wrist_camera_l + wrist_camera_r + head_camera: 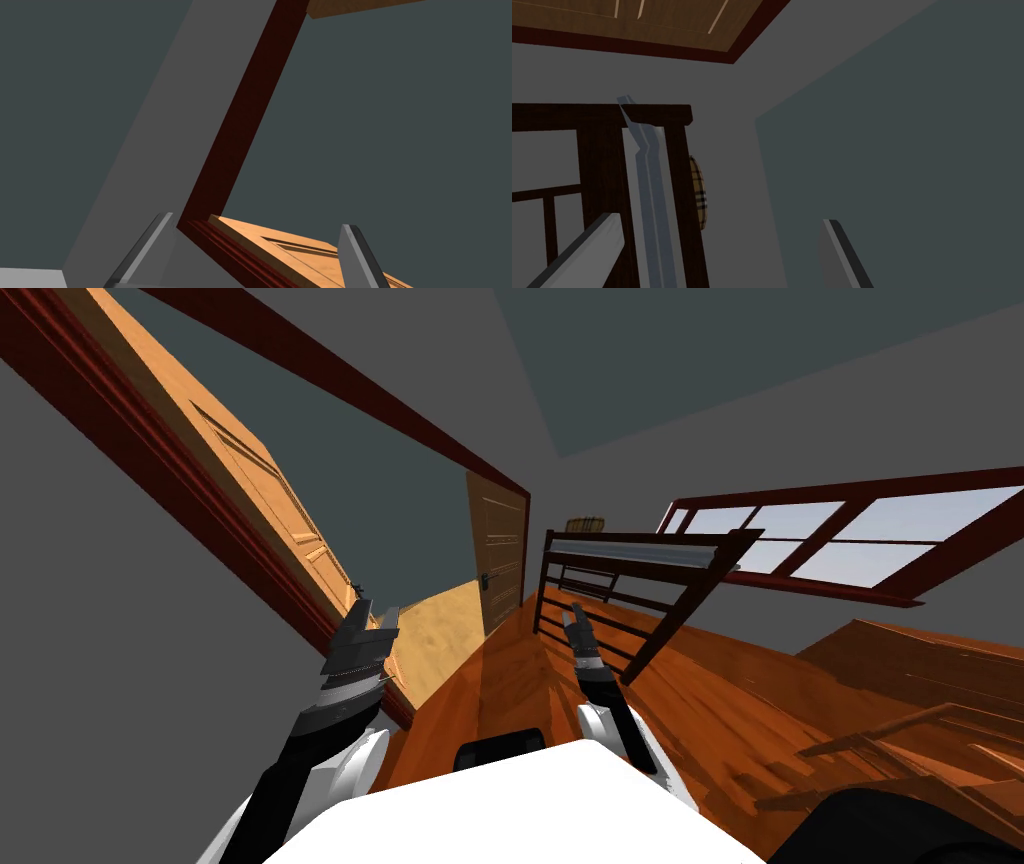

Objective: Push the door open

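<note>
Door (250,478): orange panelled wood on the left, swung well away from its dark red frame (240,125) — already a good way open, with paler floor visible through the gap.
Left gripper (375,613): raised, but still well short of the door and frame. Jaws spread wide and holding nothing, part of the panel visible between the two fingers (150,250) in the wrist view.
Right gripper (573,616): held forward over the wooden floor (500,668), pointing toward a dark slatted frame (620,588), seemingly a bed. Jaws wide open, empty.
Beyond: a second, darker door (498,558) past the opening; a window (850,538) on the right.
Step in hand: most likely still the approach, no push yet; the door judged past halfway open, going by the panel's angle.
Doing it well: press with the flat side of a finger or the dark body, never a blade tip. Aim for the panel's face, as far from the hinged side as reach allows. Push steadily along the swing arc, following with the base rather than stretching the arm.
Risks: a blade slipping off the panel into the gap by the frame — or thin fingers taking a sideways load.
Right arm: best kept in, clear of the slatted frame.
</note>
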You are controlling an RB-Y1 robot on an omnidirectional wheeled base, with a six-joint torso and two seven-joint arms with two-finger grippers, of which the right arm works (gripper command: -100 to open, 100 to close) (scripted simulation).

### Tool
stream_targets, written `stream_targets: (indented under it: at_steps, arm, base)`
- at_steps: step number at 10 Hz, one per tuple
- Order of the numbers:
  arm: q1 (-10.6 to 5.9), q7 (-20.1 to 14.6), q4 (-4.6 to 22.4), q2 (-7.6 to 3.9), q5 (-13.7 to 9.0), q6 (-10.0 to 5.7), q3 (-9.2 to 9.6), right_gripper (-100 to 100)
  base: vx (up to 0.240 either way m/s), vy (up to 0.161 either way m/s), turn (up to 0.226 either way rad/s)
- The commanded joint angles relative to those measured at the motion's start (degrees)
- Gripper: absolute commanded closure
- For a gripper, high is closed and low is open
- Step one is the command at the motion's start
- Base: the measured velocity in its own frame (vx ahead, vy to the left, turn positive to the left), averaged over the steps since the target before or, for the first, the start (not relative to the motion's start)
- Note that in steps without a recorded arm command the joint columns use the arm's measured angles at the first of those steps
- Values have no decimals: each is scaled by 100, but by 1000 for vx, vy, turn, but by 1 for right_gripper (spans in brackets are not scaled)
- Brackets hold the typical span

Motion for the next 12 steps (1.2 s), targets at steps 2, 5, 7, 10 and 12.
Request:
stream_targets:
  at_steps: [2,5,7,10,12]
  arm:
    - [-1,-108,132,-54,159,10,189,-100]
    - [-9,-282,358,-135,395,21,465,-100]
    - [-15,-403,515,-187,560,29,657,-100]
    - [-23,-561,721,-247,776,40,908,-100]
    - [-28,-673,867,-286,928,47,1085,-100]
  base:
    - [237,-38,42]
    - [246,-36,53]
    - [243,-43,54]
    - [201,-47,50]
    - [201,-62,53]
